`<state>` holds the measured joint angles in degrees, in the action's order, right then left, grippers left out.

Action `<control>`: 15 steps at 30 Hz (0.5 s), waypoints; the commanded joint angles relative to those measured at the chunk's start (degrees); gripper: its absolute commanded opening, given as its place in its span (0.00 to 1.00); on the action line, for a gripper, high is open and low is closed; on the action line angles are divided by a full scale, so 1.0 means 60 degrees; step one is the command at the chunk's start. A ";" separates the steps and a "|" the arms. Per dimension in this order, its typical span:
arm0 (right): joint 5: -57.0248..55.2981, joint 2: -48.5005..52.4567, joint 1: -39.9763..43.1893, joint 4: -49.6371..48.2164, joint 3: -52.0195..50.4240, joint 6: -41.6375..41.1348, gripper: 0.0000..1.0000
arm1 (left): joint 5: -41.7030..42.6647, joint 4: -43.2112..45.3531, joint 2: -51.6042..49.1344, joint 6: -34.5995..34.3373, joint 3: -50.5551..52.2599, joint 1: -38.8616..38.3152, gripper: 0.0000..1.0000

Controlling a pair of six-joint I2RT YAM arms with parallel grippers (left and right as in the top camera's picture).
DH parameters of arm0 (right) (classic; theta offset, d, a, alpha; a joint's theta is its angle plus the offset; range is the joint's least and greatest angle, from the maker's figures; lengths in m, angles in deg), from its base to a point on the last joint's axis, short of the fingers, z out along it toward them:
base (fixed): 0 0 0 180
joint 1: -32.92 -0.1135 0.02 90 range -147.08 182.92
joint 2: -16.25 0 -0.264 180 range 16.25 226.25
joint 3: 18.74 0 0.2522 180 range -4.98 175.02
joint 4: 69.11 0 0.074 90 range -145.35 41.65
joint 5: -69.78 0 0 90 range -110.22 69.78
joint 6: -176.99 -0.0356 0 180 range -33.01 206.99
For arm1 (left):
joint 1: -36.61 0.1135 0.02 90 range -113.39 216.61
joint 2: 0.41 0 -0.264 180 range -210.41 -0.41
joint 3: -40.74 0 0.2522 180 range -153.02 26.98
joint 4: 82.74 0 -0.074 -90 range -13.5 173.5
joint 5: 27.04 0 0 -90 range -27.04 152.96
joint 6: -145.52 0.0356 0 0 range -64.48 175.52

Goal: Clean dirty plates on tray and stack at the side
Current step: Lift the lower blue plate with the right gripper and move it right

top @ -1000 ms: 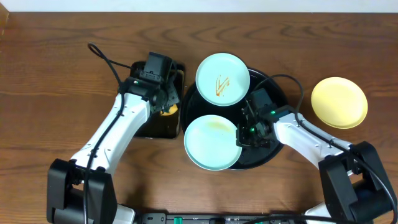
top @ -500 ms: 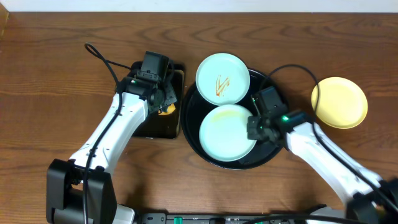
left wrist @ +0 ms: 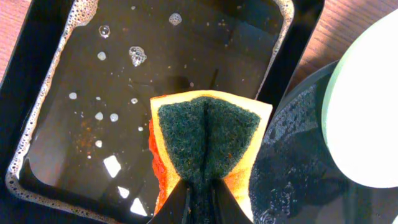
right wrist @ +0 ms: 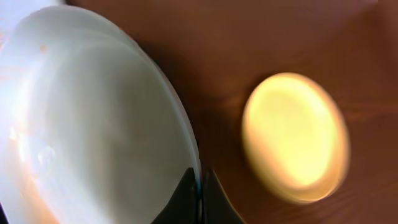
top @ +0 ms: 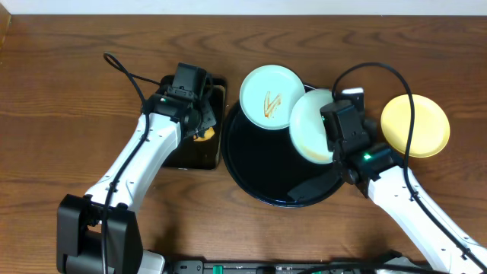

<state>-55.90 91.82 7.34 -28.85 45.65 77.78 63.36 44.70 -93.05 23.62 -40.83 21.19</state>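
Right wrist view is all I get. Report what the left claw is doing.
Observer: The left claw is shut on a sponge, green scouring side toward its camera, over the rectangular tray of soapy water.
Operator: Now give me the other blue plate.
Observer: The streaked blue plate lies flat at the far edge of the round tray, overhanging the rim, with orange-brown streaks in its middle.
Operator: Place my held plate against that tray.
Observer: In the overhead view the held plate, pinched at its rim by the right claw, is tilted steeply over the tray's right side, close beside the streaked plate. I cannot tell whether they touch.
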 commanded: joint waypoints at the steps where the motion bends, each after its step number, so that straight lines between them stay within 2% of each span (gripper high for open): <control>1: -0.1479 -0.0131 -0.0058 -0.0761 0.0226 0.1734 0.01 | -0.0186 -0.0036 -0.0044 0.0098 0.0015 0.0040 0.07; 10: -0.2335 -0.0186 -0.0484 -0.2820 0.0233 0.5085 0.01 | -0.0186 -0.0022 -0.0044 0.0098 0.0015 0.0040 0.07; 15: -0.2670 -0.0186 -0.0834 -0.3253 0.0233 0.6073 0.01 | -0.0186 -0.0025 -0.0044 0.0098 0.0015 0.0040 0.08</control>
<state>-68.36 91.82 3.64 -47.54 45.80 107.48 62.97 44.67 -93.05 23.86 -40.83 21.19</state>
